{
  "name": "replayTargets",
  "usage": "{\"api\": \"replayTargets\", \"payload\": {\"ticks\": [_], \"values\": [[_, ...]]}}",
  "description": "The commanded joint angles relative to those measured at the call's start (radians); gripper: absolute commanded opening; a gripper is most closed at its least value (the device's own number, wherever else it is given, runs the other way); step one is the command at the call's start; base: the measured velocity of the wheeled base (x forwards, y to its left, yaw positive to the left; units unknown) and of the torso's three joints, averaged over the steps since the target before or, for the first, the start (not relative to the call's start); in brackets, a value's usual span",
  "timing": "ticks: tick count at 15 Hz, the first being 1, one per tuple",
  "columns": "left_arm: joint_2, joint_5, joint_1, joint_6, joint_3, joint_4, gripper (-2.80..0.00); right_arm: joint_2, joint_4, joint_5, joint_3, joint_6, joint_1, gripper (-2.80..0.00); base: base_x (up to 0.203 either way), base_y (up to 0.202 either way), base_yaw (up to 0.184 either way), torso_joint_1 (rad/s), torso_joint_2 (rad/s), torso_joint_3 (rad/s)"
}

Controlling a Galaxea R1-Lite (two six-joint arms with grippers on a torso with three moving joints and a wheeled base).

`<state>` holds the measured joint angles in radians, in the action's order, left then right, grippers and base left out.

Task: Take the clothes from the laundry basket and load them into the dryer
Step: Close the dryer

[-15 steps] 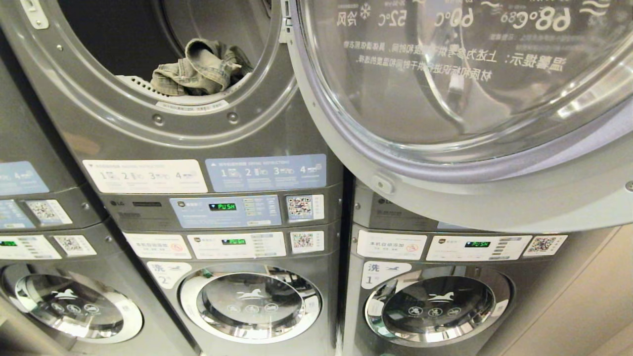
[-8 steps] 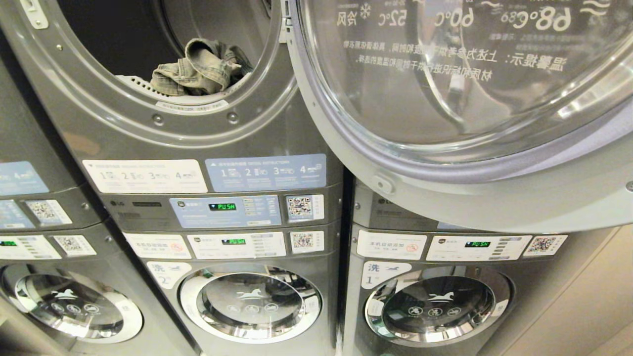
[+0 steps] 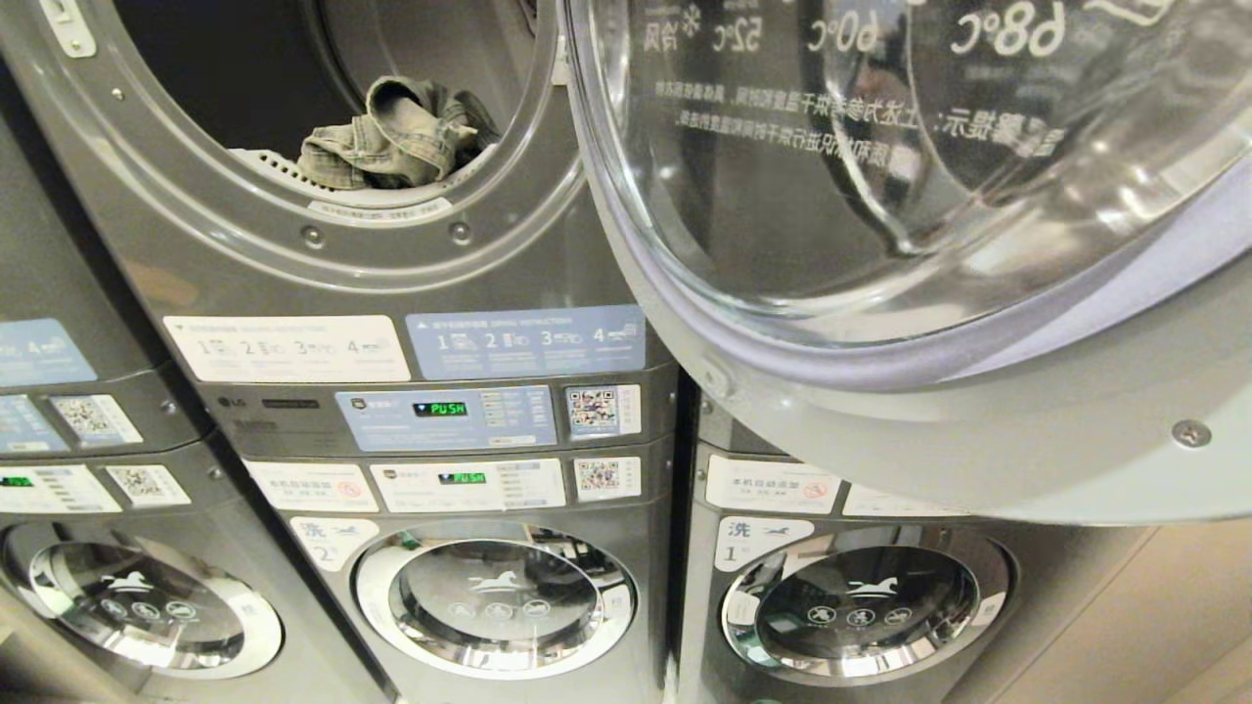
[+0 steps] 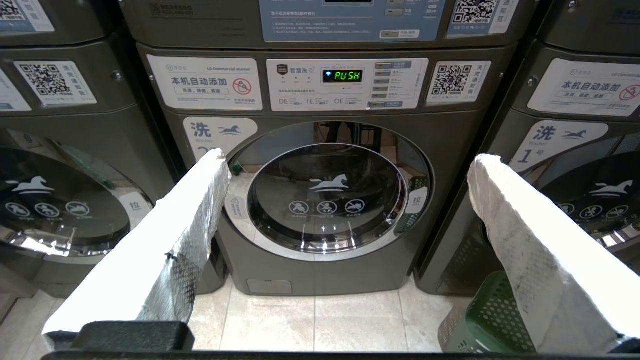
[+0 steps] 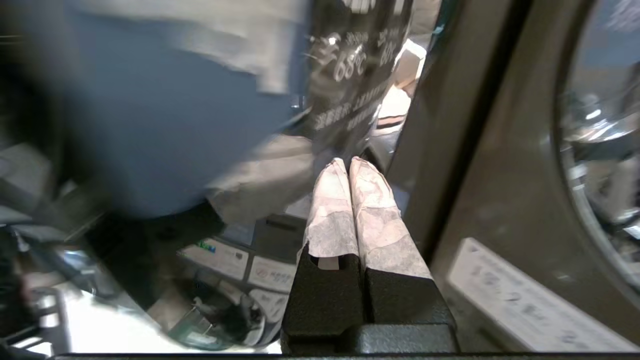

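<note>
Denim garment already sits in the open upper-left dryer, glass door swung right; right gripper pressed together, empty, beside the door; left gripper spread, low; green laundry basket on floor, contents unseen.

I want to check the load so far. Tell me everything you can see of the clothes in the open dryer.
The clothes are a crumpled bundle of faded grey-green denim with visible seams and a folded hem. They lie at the front of the drum, against the lower rim of the dryer opening, partly over a white perforated panel. No gripper touches them. The bundle's back is hidden in shadow.
</note>
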<state>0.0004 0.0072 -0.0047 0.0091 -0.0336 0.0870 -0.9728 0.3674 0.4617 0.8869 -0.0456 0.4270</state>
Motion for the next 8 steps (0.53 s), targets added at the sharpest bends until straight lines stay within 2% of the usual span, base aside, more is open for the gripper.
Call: {"api": "replayTargets", "payload": {"ticks": [1, 4, 6, 8], "values": [[-0.002, 0.0, 0.0, 0.0, 0.0, 0.0, 0.0, -0.104, 0.01, 0.004, 0.02, 0.006, 0.028, -2.8, 0.0, 0.0, 0.0, 0.0, 0.0, 0.0], [-0.001, 0.0, 0.0, 0.0, 0.0, 0.0, 0.0, -0.288, 0.058, 0.004, 0.155, 0.036, 0.081, -2.8, 0.0, 0.0, 0.0, 0.0, 0.0, 0.0], [-0.002, 0.0, 0.0, 0.0, 0.0, 0.0, 0.0, -0.362, 0.102, 0.01, 0.284, 0.068, 0.15, -2.8, 0.0, 0.0, 0.0, 0.0, 0.0, 0.0], [-0.002, 0.0, 0.0, 0.0, 0.0, 0.0, 0.0, -0.376, 0.121, 0.042, 0.346, 0.127, 0.251, -2.8, 0.0, 0.0, 0.0, 0.0, 0.0, 0.0]]}}
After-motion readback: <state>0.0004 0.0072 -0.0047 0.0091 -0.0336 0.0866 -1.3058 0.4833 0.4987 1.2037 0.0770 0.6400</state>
